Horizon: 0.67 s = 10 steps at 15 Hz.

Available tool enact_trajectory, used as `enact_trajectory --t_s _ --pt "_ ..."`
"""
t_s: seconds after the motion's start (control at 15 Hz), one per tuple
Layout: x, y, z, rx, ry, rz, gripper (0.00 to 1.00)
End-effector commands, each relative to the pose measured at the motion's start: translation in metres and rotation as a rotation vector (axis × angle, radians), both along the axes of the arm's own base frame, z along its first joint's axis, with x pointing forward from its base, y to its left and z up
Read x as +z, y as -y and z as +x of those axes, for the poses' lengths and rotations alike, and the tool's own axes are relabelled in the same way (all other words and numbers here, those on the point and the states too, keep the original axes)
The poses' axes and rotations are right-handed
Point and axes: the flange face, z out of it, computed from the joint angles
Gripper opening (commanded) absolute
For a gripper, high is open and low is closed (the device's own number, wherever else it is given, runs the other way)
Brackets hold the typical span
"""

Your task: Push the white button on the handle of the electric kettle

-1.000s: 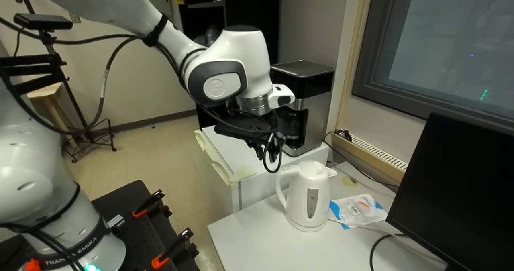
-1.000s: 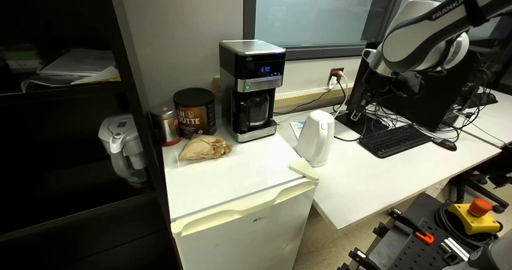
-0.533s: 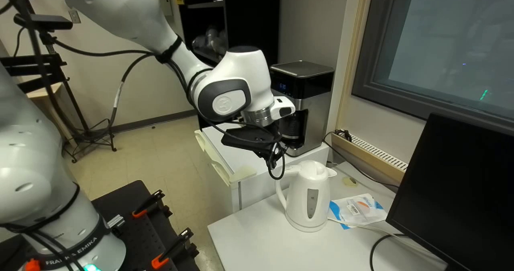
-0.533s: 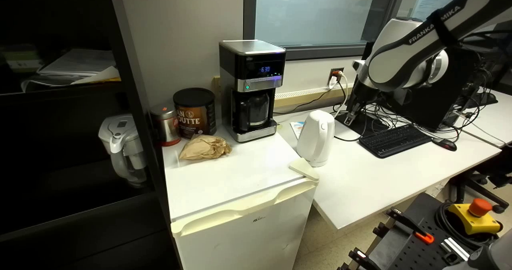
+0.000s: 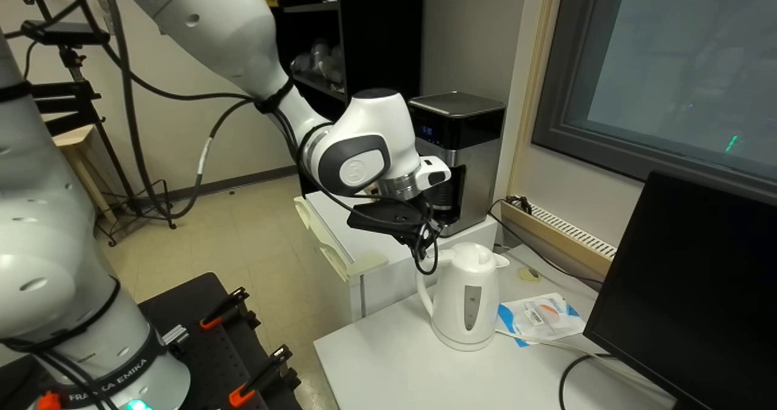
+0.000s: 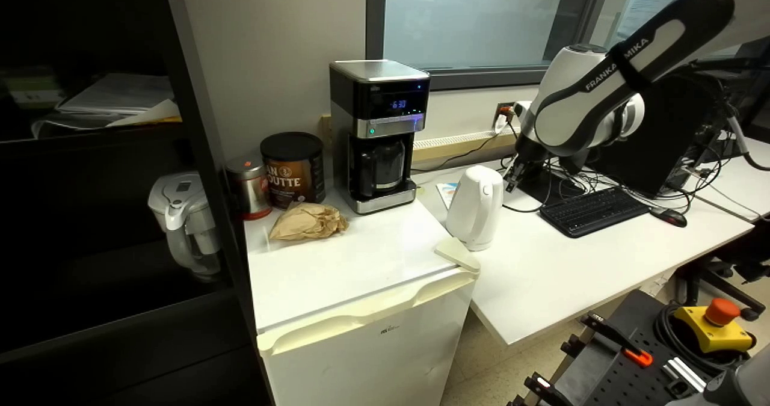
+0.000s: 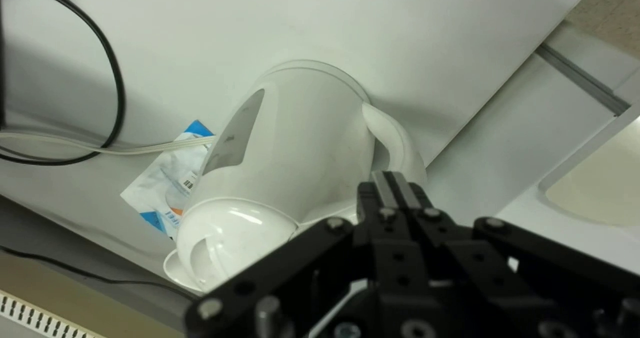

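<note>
The white electric kettle (image 5: 452,313) stands upright on the white desk and shows in an exterior view (image 6: 463,210) and the wrist view (image 7: 305,137). Its loop handle (image 6: 483,222) curves down its side; the wrist view shows the lower part of the handle (image 7: 400,142). A small round button (image 6: 487,190) shows near the handle's top; in the wrist view my fingers cover that area. My gripper (image 7: 392,178) is shut and empty, pointing down near the handle's top (image 5: 423,253). In an exterior view the fingertips (image 6: 510,186) show just beside the kettle. I cannot tell whether they touch it.
A coffee machine (image 6: 380,135) stands on the small white fridge (image 6: 373,340) beside the desk. A plastic packet (image 5: 540,316) and cords lie beside the kettle. A monitor (image 5: 692,288) and a keyboard (image 6: 592,210) are on the same desk.
My gripper has moved down and closer to the kettle's handle top. In an exterior view it has shifted left toward the kettle. The kettle has not moved.
</note>
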Motion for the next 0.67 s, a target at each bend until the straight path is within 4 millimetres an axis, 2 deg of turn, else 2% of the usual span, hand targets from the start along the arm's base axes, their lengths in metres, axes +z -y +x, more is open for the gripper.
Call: enact_trajectory --t_s 0.0,0.6 --pt "-0.005 0.0 0.02 -0.011 0.029 -0.008 0.04" --pt "-0.012 -0.002 0.044 -0.027 0.047 -0.007 0.04"
